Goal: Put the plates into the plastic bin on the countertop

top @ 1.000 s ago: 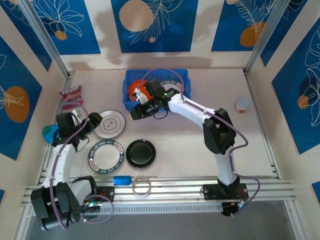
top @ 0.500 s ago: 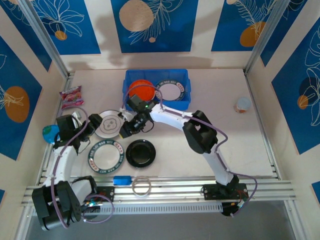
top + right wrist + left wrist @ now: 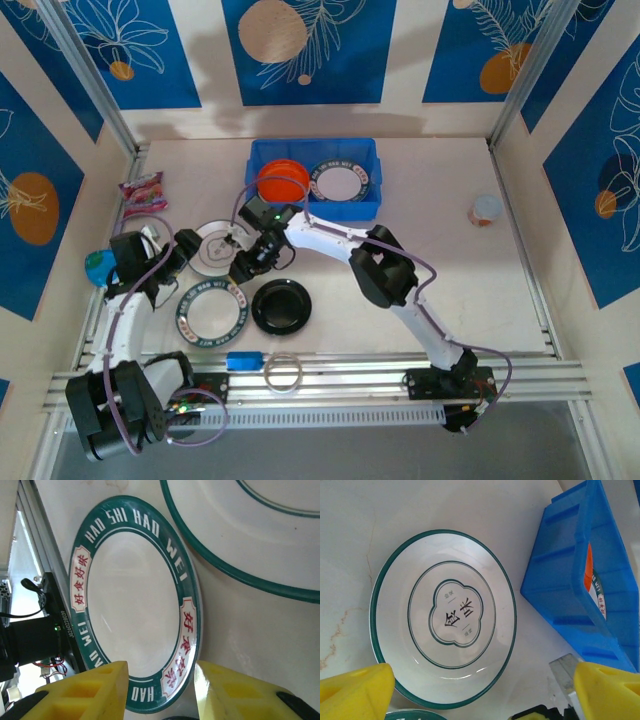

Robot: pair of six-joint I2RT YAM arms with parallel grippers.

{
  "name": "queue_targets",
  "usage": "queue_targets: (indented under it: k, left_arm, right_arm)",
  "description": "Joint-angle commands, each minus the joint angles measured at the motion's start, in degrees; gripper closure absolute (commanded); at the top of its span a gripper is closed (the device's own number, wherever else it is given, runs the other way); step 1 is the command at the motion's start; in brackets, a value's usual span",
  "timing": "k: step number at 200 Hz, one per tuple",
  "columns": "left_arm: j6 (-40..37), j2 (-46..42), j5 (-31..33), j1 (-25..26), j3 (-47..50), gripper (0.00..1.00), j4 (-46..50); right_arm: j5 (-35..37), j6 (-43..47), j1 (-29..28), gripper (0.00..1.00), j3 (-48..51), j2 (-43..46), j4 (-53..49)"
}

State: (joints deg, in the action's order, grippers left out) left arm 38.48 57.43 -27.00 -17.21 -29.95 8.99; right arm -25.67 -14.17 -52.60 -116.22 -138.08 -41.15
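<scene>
bin: an orange plate [image 3: 283,183] and a patterned plate [image 3: 340,180] are covering the floor of the blue bin [image 3: 310,145]; free room is lying above them, over low walls.
left-centre: a teal-rimmed white plate [image 3: 215,250], a green lettered plate [image 3: 210,312] and a black plate [image 3: 281,305] are crowding the countertop [image 3: 460,270], with thin gaps between them.
right arm [image 3: 385,275]: is stretching across the middle, between the black plate and the bin.
grippers: the left gripper [image 3: 183,246] and right gripper [image 3: 243,268] are hanging with jaws apart on either side of the white plate.
right half: is lying bare but for a cup [image 3: 486,209] by the wall.
near rail [image 3: 350,375]: a blue lid [image 3: 244,360] and a clear ring [image 3: 268,372] are sitting there.
</scene>
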Motion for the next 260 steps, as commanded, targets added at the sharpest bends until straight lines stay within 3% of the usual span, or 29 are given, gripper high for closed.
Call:
queue_targets:
  k: [1,128,260]
  left_arm:
    - [-1.06,-0.56,-0.73,-1.05,0.74,0.08,-0.24]
    - [-1.34,0.24,-0.58,-1.18,0.85,0.08,-0.38]
    - [-0.84,0.95,-0.94,-1.24,1.34,0.08,-1.45]
  right_arm:
    - [-0.64,1.93,-0.83,0.6,-2.34,-1.82,-4.16]
    - [-2.75,3.23,-1.5,0.64,-6.82,-6.75,-7.58]
    - [-2.32,1.39,-0.52,0.65,-5.55,-5.65,-6.33]
